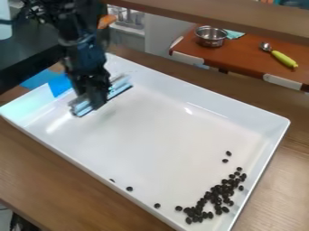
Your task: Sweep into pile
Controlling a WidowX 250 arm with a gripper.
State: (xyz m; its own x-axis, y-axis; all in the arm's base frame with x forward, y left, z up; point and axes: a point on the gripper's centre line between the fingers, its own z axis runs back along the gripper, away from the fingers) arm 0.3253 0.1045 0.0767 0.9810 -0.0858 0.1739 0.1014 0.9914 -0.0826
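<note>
Brown wood-look bench [72, 180] here with a big white tray [163, 122] on it. Most of the black beans [226, 190] are bunched by the lower right corner, few strays nearby. End effector [96, 92]'s at the upper left end, clamped on a pale blue sweeper [82, 107]. Behind: reddish second bench [241, 58], metal pot [211, 38], green-handled spoon [283, 58].

No txt, labels, brands, nos. or signs legible.
</note>
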